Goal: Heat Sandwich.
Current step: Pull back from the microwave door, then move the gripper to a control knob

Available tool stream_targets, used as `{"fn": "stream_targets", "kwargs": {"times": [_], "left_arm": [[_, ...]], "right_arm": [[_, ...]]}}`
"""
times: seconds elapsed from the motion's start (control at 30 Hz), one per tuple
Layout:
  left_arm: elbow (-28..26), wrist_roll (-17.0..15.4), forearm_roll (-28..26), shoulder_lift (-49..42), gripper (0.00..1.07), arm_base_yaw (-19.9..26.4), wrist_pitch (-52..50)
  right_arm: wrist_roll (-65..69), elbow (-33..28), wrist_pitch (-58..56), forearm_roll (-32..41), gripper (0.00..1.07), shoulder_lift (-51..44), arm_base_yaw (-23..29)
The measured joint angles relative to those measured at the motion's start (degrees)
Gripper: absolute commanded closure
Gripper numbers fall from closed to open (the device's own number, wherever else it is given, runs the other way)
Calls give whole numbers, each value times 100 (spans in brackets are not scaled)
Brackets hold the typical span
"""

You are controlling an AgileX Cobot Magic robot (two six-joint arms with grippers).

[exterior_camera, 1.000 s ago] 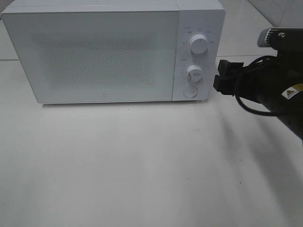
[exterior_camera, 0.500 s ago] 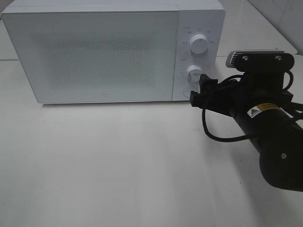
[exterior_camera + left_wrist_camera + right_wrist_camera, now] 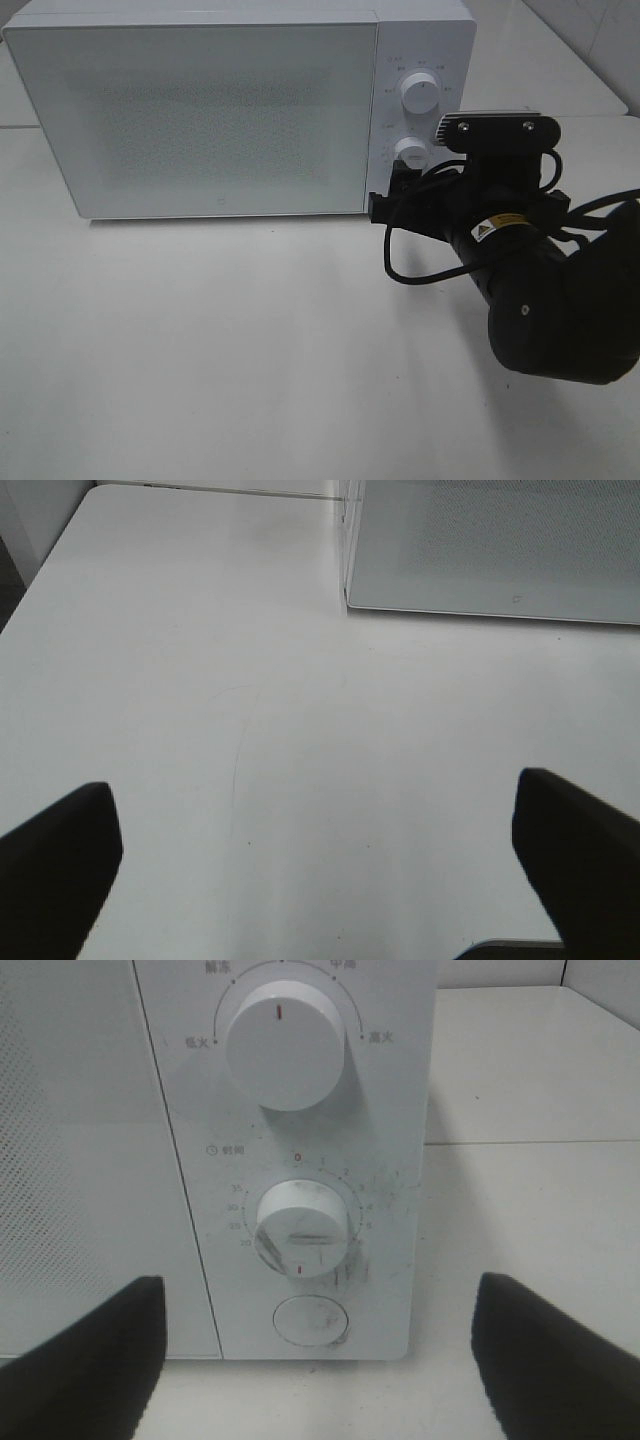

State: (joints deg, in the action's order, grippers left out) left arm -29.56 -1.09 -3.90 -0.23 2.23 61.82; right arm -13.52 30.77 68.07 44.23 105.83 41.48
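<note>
- my right end effector (image 3: 315, 1355) released, empty, facing microwave (image 3: 425, 40) panel.
- sandwich unseen; door (image 3: 200, 110) shut, cannot tell if inside.
- likely next: centre jaws squarely round timer knob (image 3: 303, 1228) before clenching, clear of round button (image 3: 312, 1320).

Microwave (image 3: 220, 110) door mesh opaque to me, interior unreadable. In high view my right arm (image 3: 520, 290) covers microwave's lower right corner. Round button (image 3: 311, 1321) shows only from right wrist. Print around lower dial (image 3: 410, 152) too small to read from up high. Left wrist catches only microwave's bottom corner, rest off frame. Left tool (image 3: 315, 800) and right tool (image 3: 318, 1295): fingers run off frame, only ends visible.
</note>
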Motion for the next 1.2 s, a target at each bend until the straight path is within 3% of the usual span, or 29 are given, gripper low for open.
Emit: {"fn": "stream_targets", "kwargs": {"times": [0.87, 1.2], "left_arm": [[0, 0, 0, 0, 7, 0, 0], [0, 0, 0, 0, 7, 0, 0]], "right_arm": [[-304, 1427, -160, -235, 31, 1100, -418], [-304, 1604, -218, -286, 34, 1375, -590]]}}
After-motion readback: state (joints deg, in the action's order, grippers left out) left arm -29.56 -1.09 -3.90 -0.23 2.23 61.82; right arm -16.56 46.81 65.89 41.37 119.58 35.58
